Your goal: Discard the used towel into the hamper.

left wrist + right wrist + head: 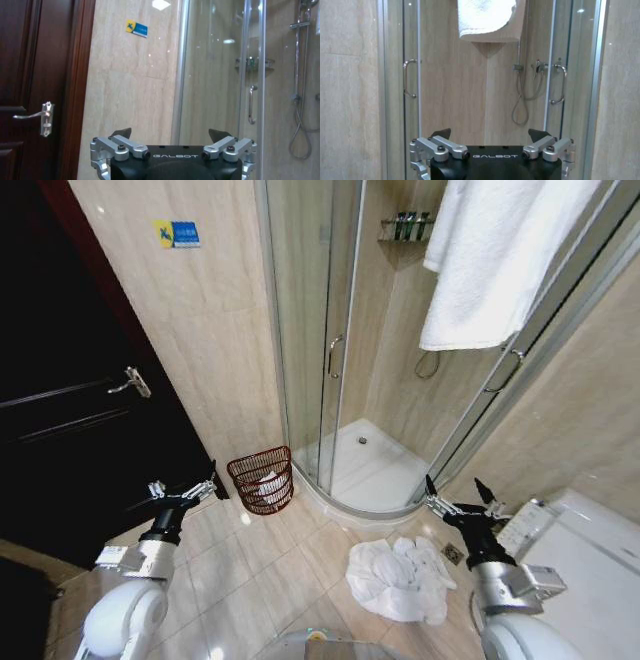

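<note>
Head view: a crumpled white towel (400, 578) is seen lying in a heap on the tiled floor (240, 570), in front of the curved step of the shower stall (360, 450) and just beside the toilet (590, 550). The hamper (262, 479) is seen standing on the floor against the wall, at the left edge of the shower stall, with something pale already inside it.

The towel lies below and slightly to the left of the right gripper (457, 494), which is held raised above the floor and pointed forward toward the shower. No clear long axis can be made out in the heap; it is spread roughly as wide as it is deep. The right arm is judged the nearer of the two. The left gripper (186, 489) is held raised near the dark door (70, 410), close to the hamper but well apart from the towel.

Both pairs of jaws are seen spread wide, with nothing held and nothing touched. In the right wrist view the right gripper (490, 137) faces the glass shower doors; a second, clean towel (485, 18) is hung over the top of them. In the left wrist view the left gripper (170, 137) faces the tiled wall between door and stall.

The towel is not yet lifted; a downward reach is judged necessary.
</note>
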### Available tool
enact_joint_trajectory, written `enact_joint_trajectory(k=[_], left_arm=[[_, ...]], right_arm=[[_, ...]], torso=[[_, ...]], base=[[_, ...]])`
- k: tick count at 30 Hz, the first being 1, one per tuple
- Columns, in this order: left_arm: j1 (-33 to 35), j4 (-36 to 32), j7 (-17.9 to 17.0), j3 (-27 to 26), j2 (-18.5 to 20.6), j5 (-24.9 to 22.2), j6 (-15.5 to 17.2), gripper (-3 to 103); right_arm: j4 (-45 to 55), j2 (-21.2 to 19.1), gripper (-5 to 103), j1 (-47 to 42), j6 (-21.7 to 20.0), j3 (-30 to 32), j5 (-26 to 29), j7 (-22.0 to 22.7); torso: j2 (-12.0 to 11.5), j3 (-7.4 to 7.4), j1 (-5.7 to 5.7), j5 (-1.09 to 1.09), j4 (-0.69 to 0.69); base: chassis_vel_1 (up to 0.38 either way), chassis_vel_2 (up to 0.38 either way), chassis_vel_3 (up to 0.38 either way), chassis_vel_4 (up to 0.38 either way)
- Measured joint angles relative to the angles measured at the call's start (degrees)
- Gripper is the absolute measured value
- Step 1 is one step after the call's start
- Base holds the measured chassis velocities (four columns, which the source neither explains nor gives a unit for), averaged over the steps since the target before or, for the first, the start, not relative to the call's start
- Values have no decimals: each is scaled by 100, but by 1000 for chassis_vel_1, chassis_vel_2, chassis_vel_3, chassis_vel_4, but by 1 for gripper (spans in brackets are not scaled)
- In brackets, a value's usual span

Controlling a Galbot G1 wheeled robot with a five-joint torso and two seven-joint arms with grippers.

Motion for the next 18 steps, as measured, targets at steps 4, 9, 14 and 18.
enact_joint_trajectory(k=[4,9,14,18], left_arm=[[2,32,0,37,-21,0,-57,100],[16,36,4,73,-55,-10,-152,100],[86,-12,117,37,-40,-156,-211,100],[117,-30,154,-5,-43,-172,-238,100]], right_arm=[[0,-1,100,0,2,-2,-2,-4],[0,-27,100,23,66,11,-5,-5],[0,-91,100,198,63,49,79,45],[0,-189,100,501,-44,45,150,102]], torso=[[153,83,70,0,0],[193,107,89,1,0],[198,109,89,0,0],[193,106,86,0,0]], base=[[-85,-66,78,80],[-69,-52,52,33],[0,0,0,0],[0,0,0,0]])
